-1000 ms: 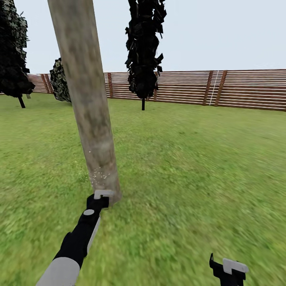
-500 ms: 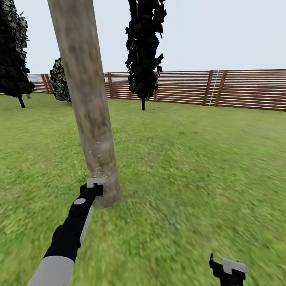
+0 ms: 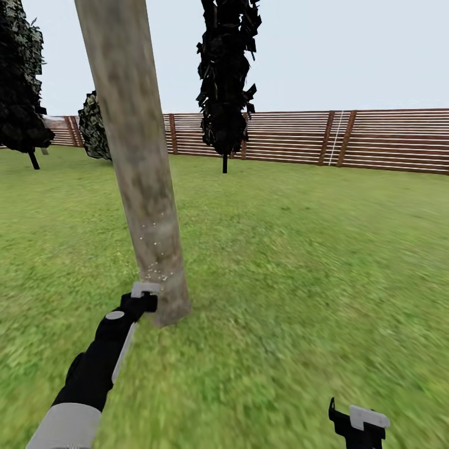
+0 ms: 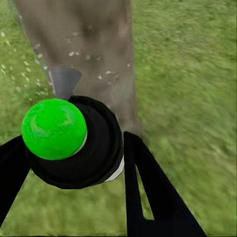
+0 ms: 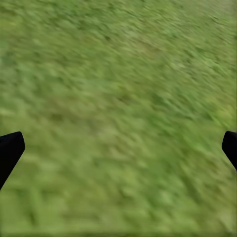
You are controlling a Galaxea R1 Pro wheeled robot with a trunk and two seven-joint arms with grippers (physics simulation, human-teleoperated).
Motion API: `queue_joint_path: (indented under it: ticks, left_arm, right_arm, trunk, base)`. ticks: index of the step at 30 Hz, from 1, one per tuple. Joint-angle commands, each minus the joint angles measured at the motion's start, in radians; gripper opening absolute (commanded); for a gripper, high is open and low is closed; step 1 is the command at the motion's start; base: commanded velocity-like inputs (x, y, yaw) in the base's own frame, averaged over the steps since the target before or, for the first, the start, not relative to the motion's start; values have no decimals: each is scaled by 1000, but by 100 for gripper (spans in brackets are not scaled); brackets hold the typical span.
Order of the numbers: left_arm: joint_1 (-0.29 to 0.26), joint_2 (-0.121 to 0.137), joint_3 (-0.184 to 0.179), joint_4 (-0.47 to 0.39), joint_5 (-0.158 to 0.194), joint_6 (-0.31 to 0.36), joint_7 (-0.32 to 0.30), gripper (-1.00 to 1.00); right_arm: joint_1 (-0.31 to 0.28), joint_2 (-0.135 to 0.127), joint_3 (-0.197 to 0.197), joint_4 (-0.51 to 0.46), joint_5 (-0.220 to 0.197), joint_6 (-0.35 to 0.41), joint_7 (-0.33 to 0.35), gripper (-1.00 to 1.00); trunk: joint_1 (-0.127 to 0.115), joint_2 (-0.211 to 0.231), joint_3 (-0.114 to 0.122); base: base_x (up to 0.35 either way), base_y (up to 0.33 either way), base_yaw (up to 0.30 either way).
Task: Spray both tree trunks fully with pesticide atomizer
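Spraying low on the trunk [image 3: 134, 156] at left of frame, left gripper [image 4: 74, 163] clamping the atomizer [image 4: 74, 143] just beside the bark, white specks [image 3: 156, 271] dotting it, right gripper [image 5: 118, 145] spread wide, holding nothing, likely needing upward sweeping next.

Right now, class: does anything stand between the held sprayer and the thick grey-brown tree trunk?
Nothing visible does. The left hand aims the green-capped black atomizer straight at the thick grey-brown trunk; white specks land on its bark.
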Motion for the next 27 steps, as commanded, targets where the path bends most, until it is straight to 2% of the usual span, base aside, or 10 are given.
queue_joint_path:
  ticks: [1, 3, 5, 11, 13, 17, 21, 23, 25, 27]
  left_arm:
    - [-1, 12, 34, 3, 5, 5, -1, -100]
    - [2, 24, 65, 5, 6, 7, -1, -100]
    - [5, 24, 79, 6, 4, 5, -1, -100]
    - [6, 15, 47, 22, 5, 4, 1, -100]
    - [6, 16, 46, 22, 6, 4, 1, -100]
    - [10, 38, 64, 31, 0, 4, 1, -100]
    - [11, 42, 69, 113, 0, -7, 1, -100]
    - [10, 34, 61, 139, 4, -6, -2, -100]
    - [7, 43, 66, 146, 5, 0, -9, -100]
    - [7, 66, 69, 146, 4, 1, -26, -100]
  right_arm:
    - [0, 0, 0, 0, 0, -1, 0, 100]
    - [0, 0, 0, 0, 0, 0, 0, 100]
    - [1, 0, 0, 0, 1, 0, 0, 100]
    - [1, 0, 0, 0, 1, 0, 0, 100]
    - [1, 0, 0, 0, 1, -1, 0, 100]
    - [0, 0, 0, 0, 0, -1, 0, 100]
    - [1, 0, 0, 0, 0, -1, 0, 100]
    - [1, 0, 0, 0, 0, -1, 0, 100]
    - [0, 0, 0, 0, 0, 0, 0, 100]
    - [1, 0, 0, 0, 0, -1, 0, 100]
  trunk:
    - [0, 0, 0]
    - [0, 0, 0]
    - [0, 0, 0]
    - [0, 0, 0]
    - [0, 0, 0]
    - [0, 0, 0]
    - [0, 0, 0]
    - [0, 0, 0]
    - [0, 0, 0]
    - [0, 0, 0]
  base:
    - [0, 0, 0]
    - [0, 0, 0]
    - [0, 0, 0]
    - [168, 10, 0]
    - [312, 109, 0]
    - [169, 94, 0]
    - [14, 9, 140]
    - [1, 1, 235]
    - [15, 2, 21]
    - [79, 46, 5]
